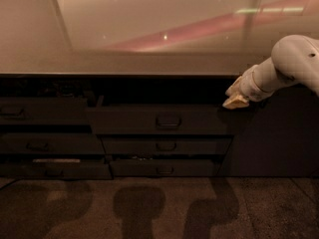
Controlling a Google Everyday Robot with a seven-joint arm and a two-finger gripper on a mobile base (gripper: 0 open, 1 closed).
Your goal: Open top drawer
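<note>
The wide dark grey top drawer (129, 120) with its small loop handle (168, 121) already stands proud of the shallower dark fronts (167, 146) below, seemingly part open, and behind its upper right corner hovers the pale cream gripper (236, 98), whose state cannot be told.

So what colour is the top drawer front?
Top drawer: dark grey, camera view; gripper by its upper right corner.

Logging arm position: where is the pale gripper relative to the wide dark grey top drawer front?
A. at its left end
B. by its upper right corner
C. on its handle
B: the pale gripper sits by the upper right corner of the dark grey top drawer front, right of its small loop handle.
</note>
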